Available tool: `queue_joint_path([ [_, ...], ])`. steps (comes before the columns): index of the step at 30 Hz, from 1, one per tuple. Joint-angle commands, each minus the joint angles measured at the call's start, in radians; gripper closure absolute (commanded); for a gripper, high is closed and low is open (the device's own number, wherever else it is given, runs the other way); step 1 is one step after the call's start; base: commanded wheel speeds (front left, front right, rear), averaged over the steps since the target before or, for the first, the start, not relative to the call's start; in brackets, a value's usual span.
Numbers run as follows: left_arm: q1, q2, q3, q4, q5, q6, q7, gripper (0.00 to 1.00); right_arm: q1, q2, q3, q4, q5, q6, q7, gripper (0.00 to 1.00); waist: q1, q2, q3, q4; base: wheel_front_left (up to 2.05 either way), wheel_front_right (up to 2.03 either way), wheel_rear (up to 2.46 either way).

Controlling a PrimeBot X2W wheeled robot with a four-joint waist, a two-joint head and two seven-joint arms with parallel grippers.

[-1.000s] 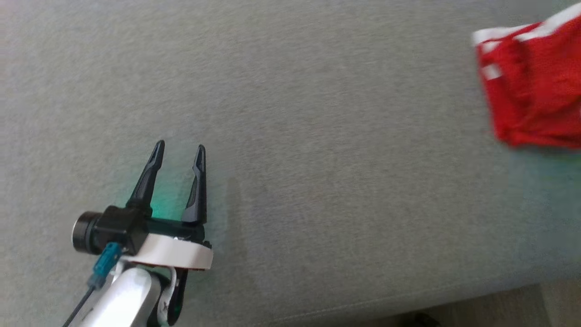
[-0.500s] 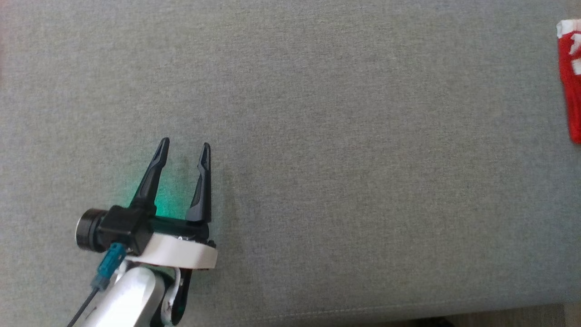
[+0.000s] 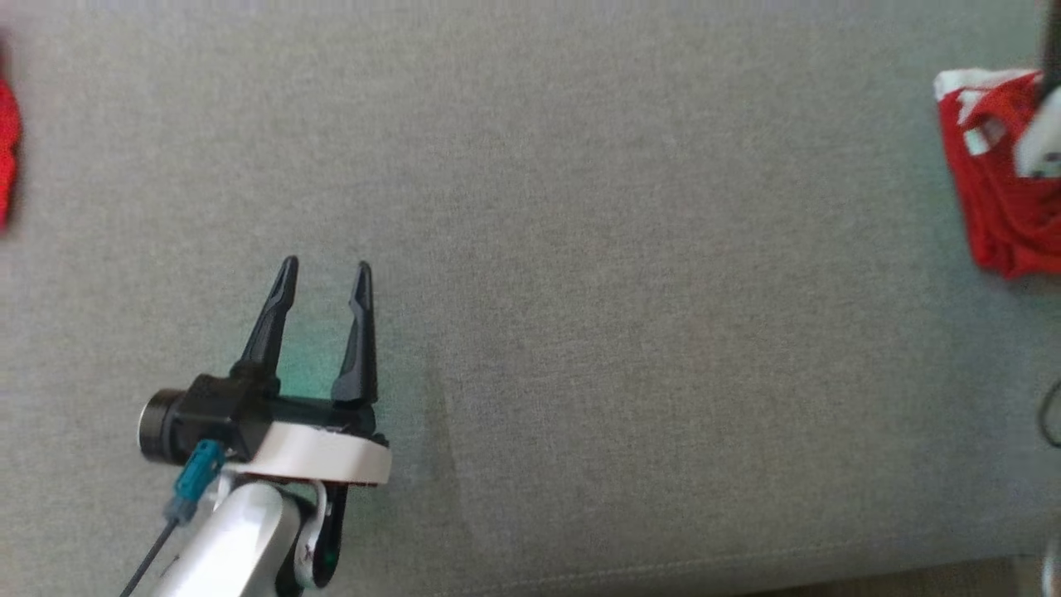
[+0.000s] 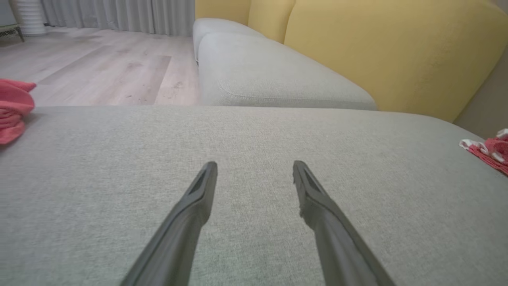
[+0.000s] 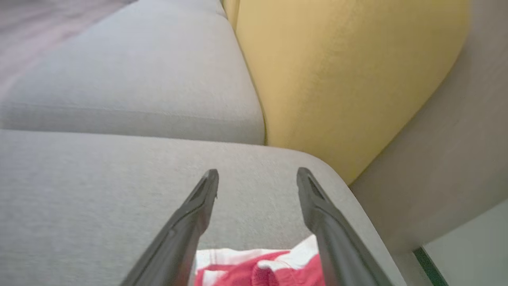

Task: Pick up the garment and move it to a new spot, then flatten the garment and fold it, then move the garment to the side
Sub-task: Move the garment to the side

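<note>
While garment [image 3: 995, 215] lies crumpled, red-and-white; left pincer [image 3: 325, 265] spread; right pincer [image 5: 257, 172] spread

grey seat cushion [image 3: 580, 249] before me, wide and flat. past its far edge: second grey cushion [image 4: 270, 75], pale wooden floor [image 4: 99, 67], grey curtains [image 4: 119, 16]. off its far right corner: yellow backrest [image 4: 397, 51]. on its left end: bunched red cloth [image 4: 12, 109].

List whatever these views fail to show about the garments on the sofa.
- Red-and-white garment: head view, cut by the right edge and partly covered by a blurred pale arm part; fold state unclear.
- Right wrist view: bottom edge cuts the same garment.
- Red cloth: head view, blurred sliver at the left edge; type unreadable.
</note>
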Motion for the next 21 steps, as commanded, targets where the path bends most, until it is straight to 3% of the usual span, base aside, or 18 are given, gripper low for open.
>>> queue_joint_path([
  [1, -0.01, 0.014, 0.044, -0.023, -0.003, -0.002, -0.01, 0.0, 0.009, 0.001, 0.019, -0.04, 0.007, 0.004, -0.008, 0.0, 0.0001, 0.0, -0.031, 0.003, 0.0, 0.0, 0.0],
  [12, 0.067, -0.004, 0.078, 0.082, -0.06, -0.006, -0.042, 0.0, 0.193, 0.14, 0.161, -0.167, 0.1, 0.004, -0.04, 0.0, 0.0001, 0.0, -0.178, 0.052, 0.0, 0.0, 0.0],
  [21, 0.127, -0.009, 0.095, 0.105, -0.08, -0.006, -0.056, 0.0, 0.39, 0.227, 0.181, -0.285, 0.085, 0.004, -0.091, 0.0, 0.0001, 0.0, -0.237, 0.099, 0.0, 0.0, 0.0],
])
